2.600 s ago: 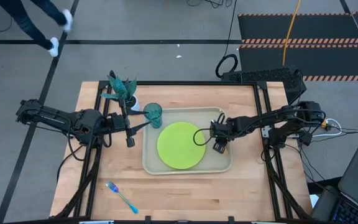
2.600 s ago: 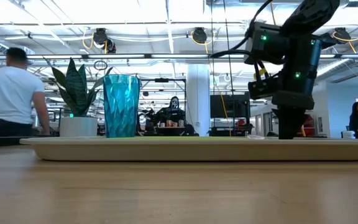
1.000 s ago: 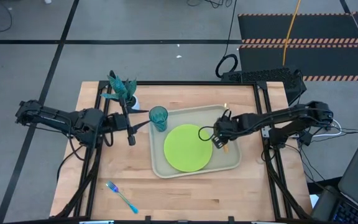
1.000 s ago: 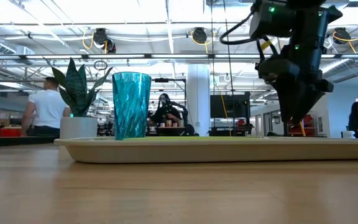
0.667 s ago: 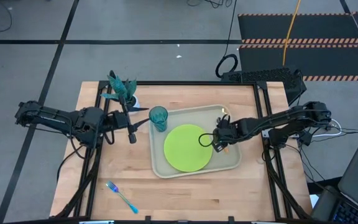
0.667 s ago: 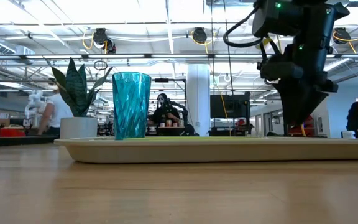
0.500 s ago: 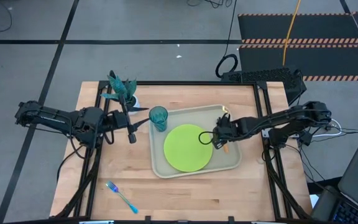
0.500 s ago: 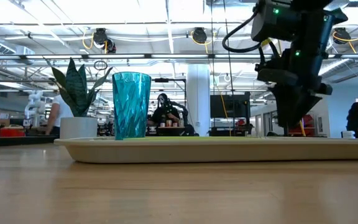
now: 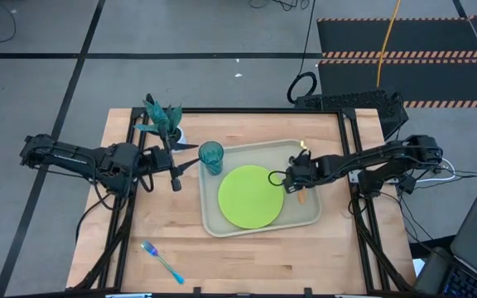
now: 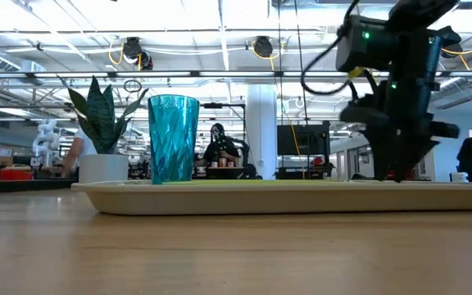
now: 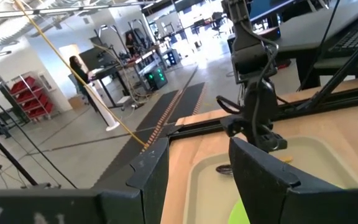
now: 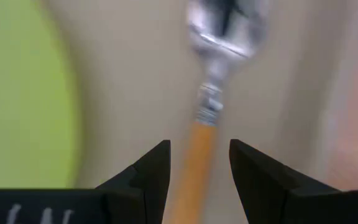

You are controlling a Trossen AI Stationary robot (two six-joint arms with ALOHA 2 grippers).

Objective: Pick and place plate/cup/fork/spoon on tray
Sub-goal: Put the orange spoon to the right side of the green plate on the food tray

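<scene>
The beige tray [image 9: 219,222] lies mid-table. On it are the lime-green plate [image 9: 251,196], the teal cup [image 9: 211,156] upright at its far left corner, and the spoon [image 12: 197,158] along its right side. The spoon's silver bowl [image 12: 229,25] points to the far edge. My right gripper [image 12: 199,143] points steeply down over the spoon, open. Its fingers stand on either side of the orange handle, with a gap showing on both sides. The fork [image 9: 162,261] lies on the bare table near the front left. My left gripper [image 9: 175,178] hangs level, open, left of the tray.
A white pot with a green plant [image 9: 166,124] stands at the far left, just behind my left gripper. Bare wood lies in front of the tray and around the fork. People move about in the room beyond the table.
My right gripper has rolled about its own axis, staying over the spoon. Tray, plate and cup have shifted a little to the right; the fork has kept its place.
</scene>
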